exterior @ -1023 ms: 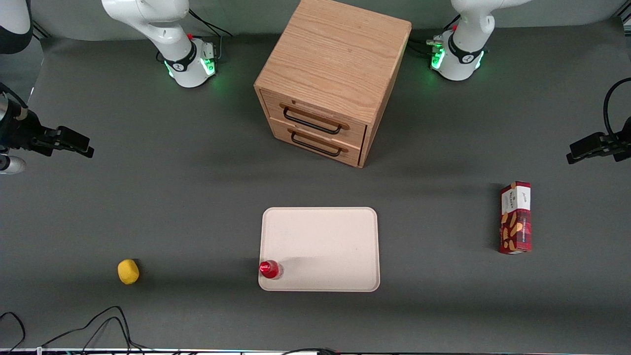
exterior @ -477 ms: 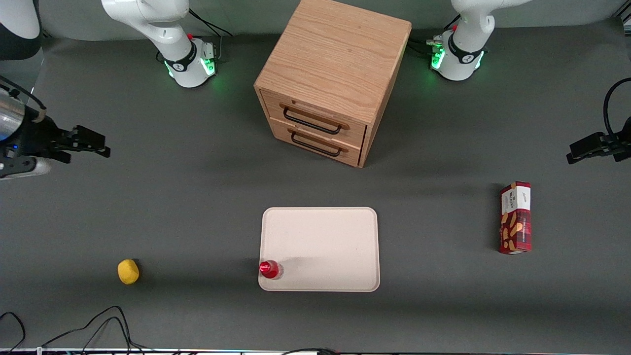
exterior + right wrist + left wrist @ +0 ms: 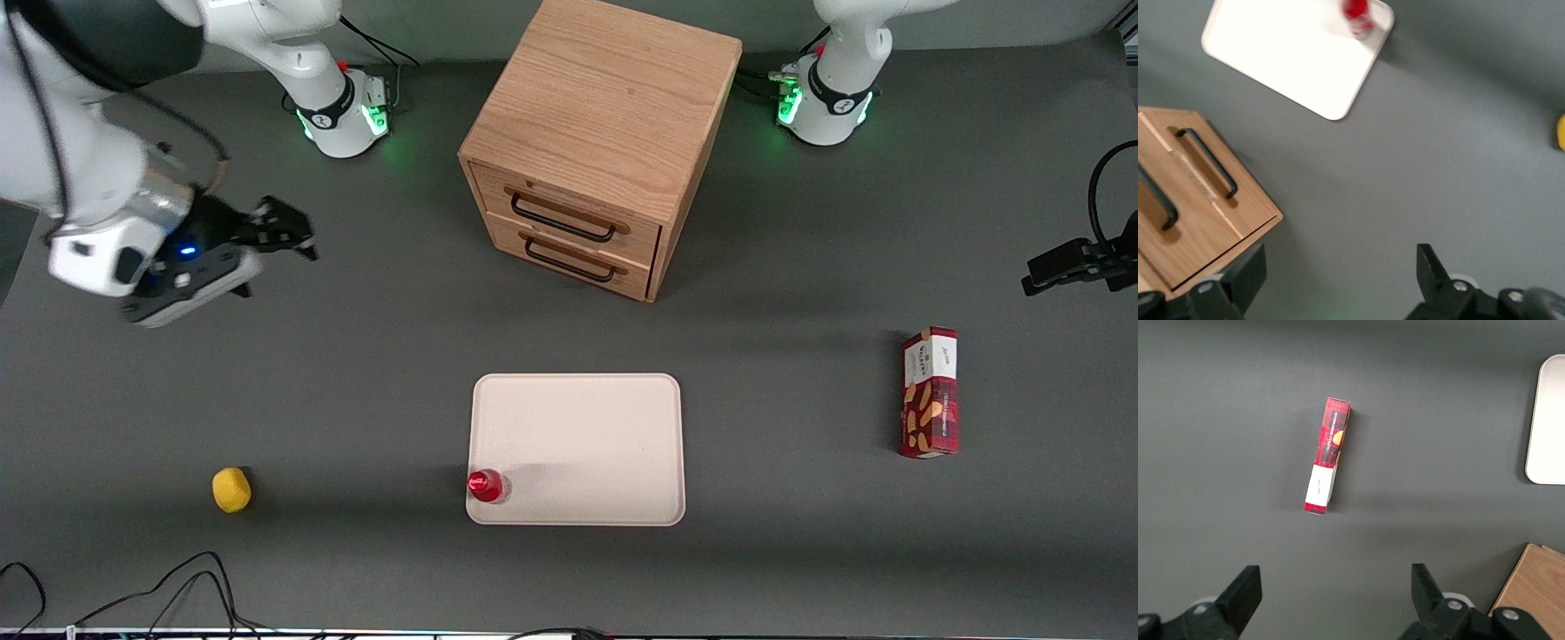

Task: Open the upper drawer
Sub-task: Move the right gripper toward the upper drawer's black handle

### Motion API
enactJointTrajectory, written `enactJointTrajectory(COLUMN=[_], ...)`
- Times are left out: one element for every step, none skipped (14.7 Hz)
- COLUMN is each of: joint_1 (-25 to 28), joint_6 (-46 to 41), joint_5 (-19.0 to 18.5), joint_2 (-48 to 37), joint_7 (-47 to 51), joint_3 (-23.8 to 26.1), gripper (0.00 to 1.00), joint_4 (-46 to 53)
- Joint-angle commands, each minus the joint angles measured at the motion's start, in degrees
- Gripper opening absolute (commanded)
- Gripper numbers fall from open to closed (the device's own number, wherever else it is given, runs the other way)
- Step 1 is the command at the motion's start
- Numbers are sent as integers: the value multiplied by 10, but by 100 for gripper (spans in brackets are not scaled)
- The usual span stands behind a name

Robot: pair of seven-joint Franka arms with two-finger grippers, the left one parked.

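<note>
The oak cabinet (image 3: 605, 98) stands on the grey table, farther from the front camera than the tray. Its upper drawer (image 3: 569, 203) is shut, with its thin black wire handle (image 3: 562, 220) above the twin lower drawer (image 3: 569, 260). My right gripper (image 3: 289, 233) hovers over the table toward the working arm's end, well apart from the cabinet, fingers open and empty. In the right wrist view the open gripper (image 3: 1335, 283) is over bare table, with the upper drawer (image 3: 1178, 240) and lower drawer (image 3: 1218, 193) beside it.
A white tray (image 3: 578, 418) lies nearer the front camera than the cabinet, with a red bottle (image 3: 486, 485) at its corner. A yellow ball (image 3: 231, 490) lies toward the working arm's end. A red cookie box (image 3: 930, 391) lies toward the parked arm's end.
My right gripper has swung in from the table's end toward the cabinet, more of the arm coming into view. The drawers and other objects have not moved.
</note>
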Motion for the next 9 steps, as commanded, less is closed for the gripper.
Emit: enactJointTrajectory(joint_1=[70, 94, 113, 140, 162, 178, 200, 220, 228], joint_6=[-14, -13, -13, -12, -9, -7, -7, -7, -6], joint_5=[-24, -22, -20, -22, -21, -22, -22, -24, -24], joint_2=[39, 48, 54, 62, 72, 82, 97, 109, 120], joint_7=[-11, -11, -10, -9, -5, -4, -4, -4, -5], joint_3=[-2, -3, -3, -3, -3, -2, -3, -3, -3], gripper=[100, 100, 100, 100, 100, 100, 100, 100, 100], joint_4=[57, 61, 71, 78, 84, 93, 104, 111, 119])
